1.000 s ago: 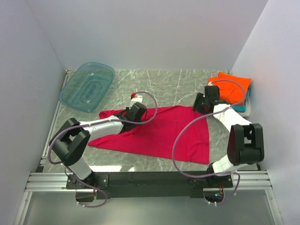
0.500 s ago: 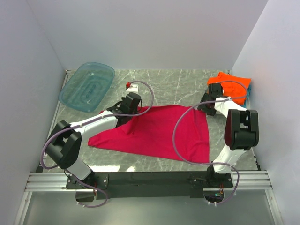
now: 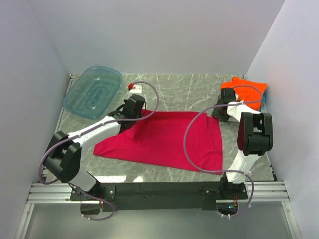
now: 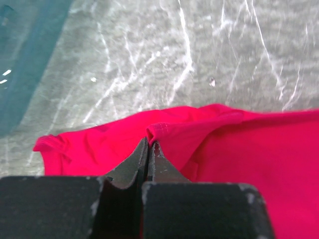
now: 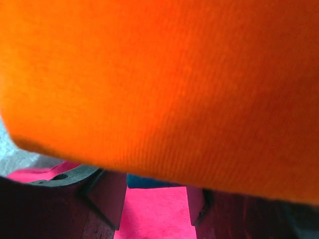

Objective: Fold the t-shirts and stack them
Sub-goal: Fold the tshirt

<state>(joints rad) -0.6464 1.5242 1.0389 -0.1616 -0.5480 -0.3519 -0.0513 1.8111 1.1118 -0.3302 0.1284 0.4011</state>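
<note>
Okay, crimson t-shirt (image 3: 164, 142) lies spread over the middle of the bench (image 3: 184, 89), mostly flat, not yet folded. Left gripper (image 4: 149, 149) is clenched on a thin ridge of hem at the shirt's upper-left corner (only a sliver of cloth between the tips). Right gripper (image 5: 154, 196) sits at the shirt's upper-right corner, hard up against the folded orange t-shirt (image 3: 244, 92), which fills most of its wrist view. Crimson shows between its parted fingers, but I cannot tell if it has a hold.

Risks, as I judge them:
- The shallow left pinch slips under any pull, and the fold goes lopsided.
- The right arm drags or topples the orange stack (teal t-shirt (image 3: 264, 95) peeks out under it).
- A one-sided pull skews the shirt.

Tub (image 3: 92, 91) at upper left is close beside the shirt, but no concern.
</note>
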